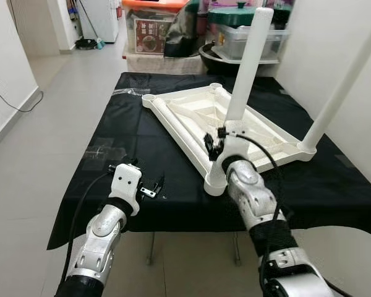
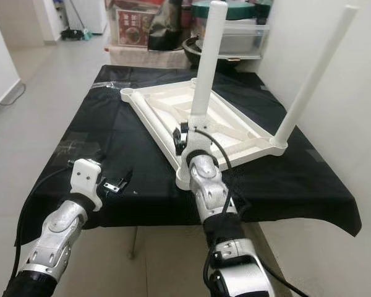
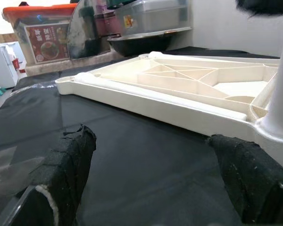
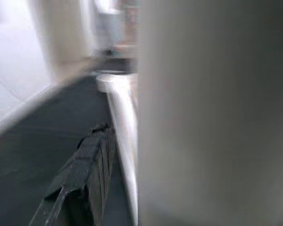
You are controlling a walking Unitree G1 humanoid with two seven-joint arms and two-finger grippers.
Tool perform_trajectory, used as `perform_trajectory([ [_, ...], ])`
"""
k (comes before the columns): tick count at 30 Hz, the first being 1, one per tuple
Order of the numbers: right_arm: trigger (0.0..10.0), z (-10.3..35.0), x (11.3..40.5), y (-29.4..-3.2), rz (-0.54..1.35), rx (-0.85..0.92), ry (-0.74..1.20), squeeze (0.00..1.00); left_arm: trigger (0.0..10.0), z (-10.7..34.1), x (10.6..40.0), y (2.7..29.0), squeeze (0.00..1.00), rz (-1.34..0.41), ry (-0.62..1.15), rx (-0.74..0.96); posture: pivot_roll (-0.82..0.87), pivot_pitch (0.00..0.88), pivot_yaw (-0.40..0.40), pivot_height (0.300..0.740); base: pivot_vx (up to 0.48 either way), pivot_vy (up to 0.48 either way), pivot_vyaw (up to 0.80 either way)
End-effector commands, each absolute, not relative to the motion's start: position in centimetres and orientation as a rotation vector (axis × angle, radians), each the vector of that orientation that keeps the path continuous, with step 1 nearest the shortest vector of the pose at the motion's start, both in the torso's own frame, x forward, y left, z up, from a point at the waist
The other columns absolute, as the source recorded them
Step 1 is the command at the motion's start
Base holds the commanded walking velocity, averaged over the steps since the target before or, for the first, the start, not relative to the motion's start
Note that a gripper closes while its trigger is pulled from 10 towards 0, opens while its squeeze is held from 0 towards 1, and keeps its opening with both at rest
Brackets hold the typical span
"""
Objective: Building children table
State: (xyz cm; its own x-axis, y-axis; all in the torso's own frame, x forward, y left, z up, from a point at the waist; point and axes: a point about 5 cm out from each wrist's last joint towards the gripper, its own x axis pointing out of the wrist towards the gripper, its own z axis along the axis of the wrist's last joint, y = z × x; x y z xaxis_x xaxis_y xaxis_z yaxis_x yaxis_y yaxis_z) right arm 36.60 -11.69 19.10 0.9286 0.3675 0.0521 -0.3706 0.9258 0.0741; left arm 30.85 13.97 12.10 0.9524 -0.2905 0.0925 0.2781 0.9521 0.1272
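Left pincer [image 1: 153,187] rests low on the black-draped worktop [image 1: 142,148] near its front edge, fingers [image 3: 66,169] spread apart, nothing between them. Right pincer [image 1: 214,143] is at the base of the near white leg [image 1: 246,68], which stands upright in the front corner socket; whether it grips the leg: cannot tell. White children's tabletop [image 1: 198,117] lies upside down mid-worktop. Second leg [image 1: 343,86] stands at its right corner. Storage bins [image 1: 151,25] sit beyond
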Motion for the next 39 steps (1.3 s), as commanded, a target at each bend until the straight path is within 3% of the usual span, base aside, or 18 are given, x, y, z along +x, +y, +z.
perform_trajectory([
  [1, 10.0, 20.6, 35.5, -10.6, 0.661, 0.110, -0.101, 0.00, 10.0, 11.3, 30.4, 13.6, 0.00, -0.298, -0.086, 0.116, 0.15, 0.000, -0.088, 0.740, 0.000, 0.000, 0.00],
  [3, 10.0, 20.6, 35.5, -10.6, 0.661, 0.110, -0.101, 0.00, 10.0, 11.3, 30.4, 13.6, 0.00, -0.298, -0.086, 0.116, 0.15, 0.000, -0.088, 0.740, 0.000, 0.000, 0.00],
  [6, 10.0, 19.8, 34.5, -10.2, 0.901, 0.017, -0.084, 0.00, 10.0, 11.5, 30.6, 13.7, 0.00, -0.298, -0.088, 0.121, 0.16, 0.000, -0.093, 0.740, 0.000, 0.000, 0.00],
  [7, 6.0, 19.1, 34.5, -9.9, 0.931, -0.003, -0.060, 0.00, 10.0, 11.5, 30.7, 13.9, 0.00, -0.294, -0.088, 0.121, 0.15, 0.000, -0.085, 0.740, 0.000, 0.000, 0.00],
  [8, 6.0, 19.1, 34.5, -9.9, 0.931, -0.003, -0.060, 0.00, 10.0, 11.5, 30.7, 13.9, 0.00, -0.294, -0.088, 0.121, 0.15, 0.000, -0.085, 0.740, 0.000, 0.000, 0.00],
  [10, 0.0, 17.5, 35.4, -9.2, 0.866, -0.039, 0.011, 0.00, 10.0, 11.8, 30.9, 14.0, 0.00, -0.299, -0.096, 0.127, 0.16, 0.000, -0.094, 0.740, 0.000, 0.000, 0.00],
  [15, 0.0, 15.7, 37.3, -9.5, 0.566, -0.077, 0.128, 0.00, 10.0, 11.9, 30.9, 14.2, 0.00, -0.291, -0.098, 0.129, 0.16, 0.000, -0.093, 0.740, 0.000, 0.000, 0.00],
  [17, 0.0, 13.9, 38.2, -12.3, 0.145, -0.033, 0.239, 0.00, 10.0, 11.7, 30.7, 14.2, 0.00, -0.282, -0.094, 0.125, 0.16, 0.000, -0.093, 0.740, 0.000, 0.000, 0.00],
  [18, 0.0, 13.9, 38.2, -12.3, 0.145, -0.033, 0.239, 0.00, 10.0, 11.7, 30.7, 14.2, 0.00, -0.282, -0.094, 0.125, 0.16, 0.000, -0.093, 0.740, 0.000, 0.000, 0.00],
  [19, 0.0, 13.0, 38.0, -14.0, -0.046, -0.006, 0.277, 0.00, 10.0, 11.6, 30.5, 14.1, 0.00, -0.284, -0.093, 0.123, 0.17, 0.000, -0.098, 0.740, 0.000, 0.000, 0.00],
  [22, 0.0, 13.0, 38.0, -14.0, -0.046, -0.006, 0.277, 0.00, 10.0, 11.6, 30.5, 14.1, 0.00, -0.284, -0.093, 0.123, 0.17, 0.000, -0.098, 0.740, 0.000, 0.000, 0.00],
  [28, 0.4, 11.7, 35.7, -15.3, -0.322, 0.057, 0.291, 0.00, 10.0, 11.3, 30.1, 14.3, 0.00, -0.286, -0.077, 0.129, 0.16, 0.000, -0.078, 0.740, 0.000, 0.000, 0.00],
  [29, 5.3, 12.2, 35.4, -14.4, -0.286, 0.062, 0.267, 0.00, 10.0, 11.5, 30.3, 14.2, 0.00, -0.296, -0.084, 0.132, 0.15, 0.000, -0.072, 0.740, 0.000, 0.000, 0.00],
  [30, 5.3, 12.2, 35.4, -14.4, -0.286, 0.062, 0.267, 0.00, 10.0, 11.5, 30.3, 14.2, 0.00, -0.296, -0.084, 0.132, 0.15, 0.000, -0.072, 0.740, 0.000, 0.000, 0.00],
  [31, 10.0, 12.5, 35.3, -13.2, -0.219, 0.079, 0.252, 0.00, 10.0, 11.7, 30.5, 14.0, 0.00, -0.304, -0.090, 0.134, 0.14, 0.000, -0.069, 0.740, 0.000, 0.000, 0.00],
  [35, 10.0, 12.8, 35.1, -12.4, -0.126, 0.081, 0.216, 0.00, 10.0, 11.8, 30.8, 13.8, 0.00, -0.311, -0.092, 0.132, 0.13, 0.000, -0.064, 0.740, 0.000, 0.000, 0.00],
  [36, 10.0, 13.2, 35.1, -12.8, -0.116, 0.071, 0.177, 1.00, 10.0, 11.8, 30.8, 13.6, 0.00, -0.313, -0.093, 0.130, 0.14, 0.000, -0.069, 0.740, 0.000, 0.000, 0.00],
  [39, 10.0, 13.8, 35.3, -13.3, -0.098, 0.065, 0.140, 1.00, 10.0, 11.8, 30.6, 13.6, 0.00, -0.313, -0.093, 0.128, 0.15, 0.000, -0.074, 0.740, 0.000, 0.000, 0.00],
])
